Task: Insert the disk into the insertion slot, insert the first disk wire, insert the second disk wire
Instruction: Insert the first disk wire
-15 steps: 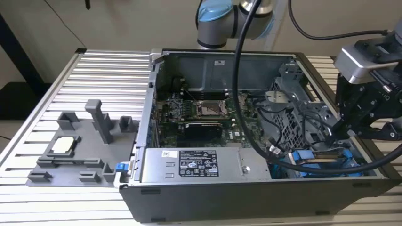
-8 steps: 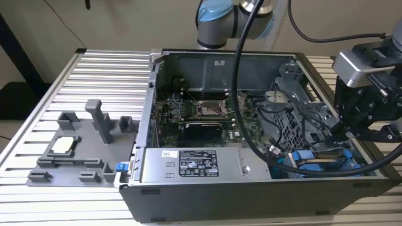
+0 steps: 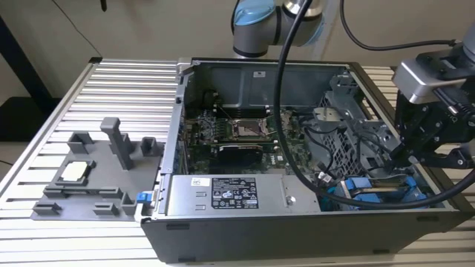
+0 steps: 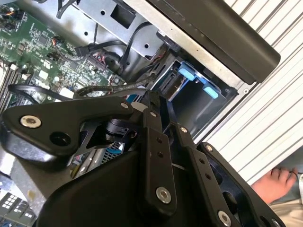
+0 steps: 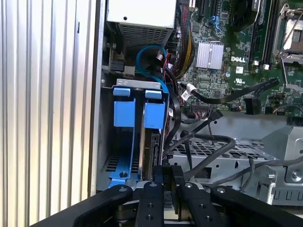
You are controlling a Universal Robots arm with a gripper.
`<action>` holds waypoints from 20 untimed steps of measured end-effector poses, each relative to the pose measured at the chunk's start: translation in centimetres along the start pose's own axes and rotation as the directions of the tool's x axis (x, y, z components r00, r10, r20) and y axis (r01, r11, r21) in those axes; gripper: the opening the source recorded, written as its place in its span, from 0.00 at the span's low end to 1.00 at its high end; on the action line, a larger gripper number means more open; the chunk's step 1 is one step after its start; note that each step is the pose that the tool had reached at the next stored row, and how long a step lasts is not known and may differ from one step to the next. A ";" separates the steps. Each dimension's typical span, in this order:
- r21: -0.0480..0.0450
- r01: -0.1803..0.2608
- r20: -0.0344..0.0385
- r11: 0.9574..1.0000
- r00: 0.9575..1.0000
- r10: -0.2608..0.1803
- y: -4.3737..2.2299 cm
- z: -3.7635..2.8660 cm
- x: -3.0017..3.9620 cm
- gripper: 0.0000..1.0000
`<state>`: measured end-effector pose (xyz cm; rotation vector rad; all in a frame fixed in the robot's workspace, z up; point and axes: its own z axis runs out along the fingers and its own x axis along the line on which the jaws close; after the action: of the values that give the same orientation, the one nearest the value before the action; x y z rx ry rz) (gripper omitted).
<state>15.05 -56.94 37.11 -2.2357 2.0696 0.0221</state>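
Disk (image 5: 152, 142) looked already seated in slot (image 5: 106, 137), near corner of case (image 3: 222, 233), exterior view's right. My gripper (image 5: 168, 176) hung just above it, fingers (image 5: 158, 176) pinched together; couldn't tell on what. Both wire steps prob. still left.

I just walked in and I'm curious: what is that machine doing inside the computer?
A robot arm holds its end effector over the corner drive bay of an open computer case. The blue-framed disk appears to sit in the bay already. The end effector hangs right above it, beside loose black cables.
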 end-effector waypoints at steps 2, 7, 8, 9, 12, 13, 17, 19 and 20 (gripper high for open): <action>0.000 0.000 0.000 1.000 1.000 0.000 0.00 0.05 0.01 0.19; 0.000 -0.001 0.000 1.000 1.000 0.001 -0.20 0.46 0.13 0.19; 0.000 -0.005 0.000 1.000 1.000 0.005 -0.23 0.58 0.17 0.19; 0.001 -0.011 -0.001 1.000 1.000 0.011 -0.23 0.68 0.19 0.19; 0.003 -0.040 -0.003 0.999 0.999 0.040 -0.23 0.99 0.22 0.19; 0.004 -0.047 -0.003 0.999 0.999 0.047 -0.24 1.09 0.23 0.19; 0.002 -0.049 -0.004 0.999 0.999 0.049 -0.28 1.37 0.29 0.19; 0.002 -0.049 -0.009 0.999 0.999 0.049 -0.27 1.60 0.30 0.19; 0.002 -0.049 -0.012 0.999 0.999 0.049 -0.27 1.71 0.32 0.19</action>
<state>15.44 -57.10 35.40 -2.1894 2.1292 0.0099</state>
